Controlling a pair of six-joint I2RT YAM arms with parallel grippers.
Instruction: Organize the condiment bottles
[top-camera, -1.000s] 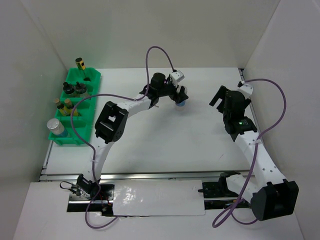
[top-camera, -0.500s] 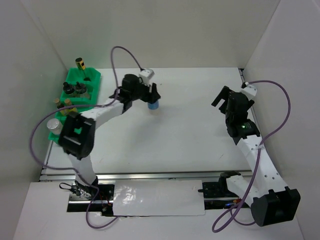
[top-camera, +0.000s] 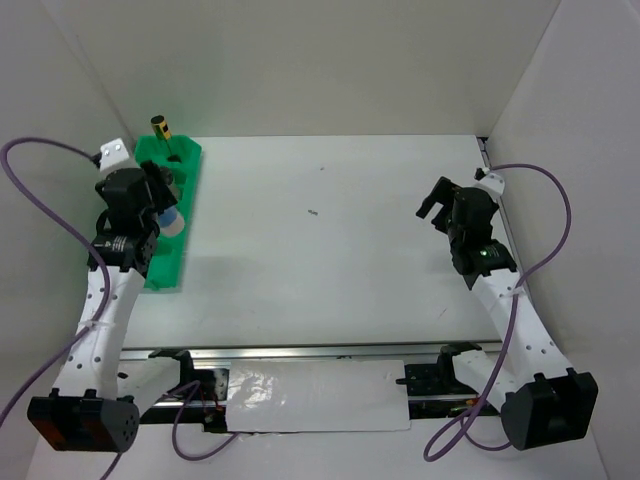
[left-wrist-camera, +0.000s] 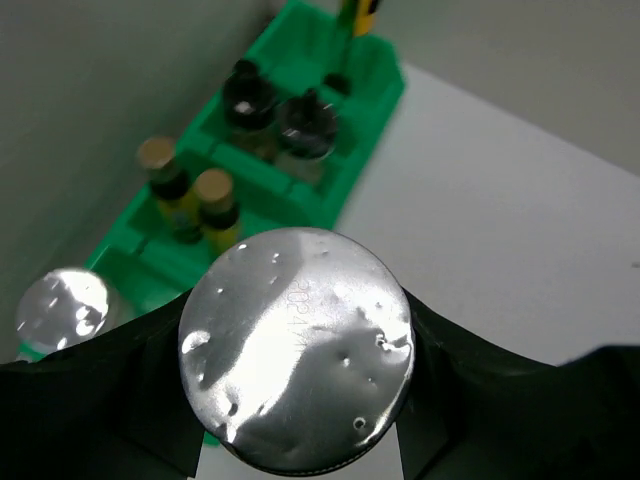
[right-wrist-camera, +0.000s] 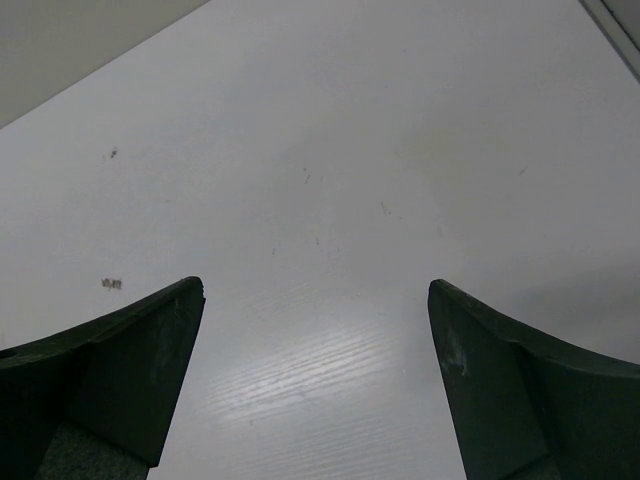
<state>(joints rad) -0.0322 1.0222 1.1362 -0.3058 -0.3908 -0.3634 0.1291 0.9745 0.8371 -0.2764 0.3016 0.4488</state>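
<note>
Tabletop (top-camera: 330, 262) white (specks (top-camera: 313, 211)), walls (top-camera: 300, 60) white; left hand (top-camera: 167, 214) holds jar (left-wrist-camera: 297, 345).

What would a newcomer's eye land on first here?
The silver-lidded jar filling the left wrist view, gripped by the left claw above the green tray at the table's left edge. Next, the small bottles standing in that tray's compartments. On the right side, the right claw hangs open over the white table.

Jar (left-wrist-camera: 297, 347) between the left gripper's (left-wrist-camera: 300, 425) black jaws had a shiny silver lid, tray (left-wrist-camera: 370, 100) beyond them was bright green, tabletop (left-wrist-camera: 520, 200) was plain white
</note>
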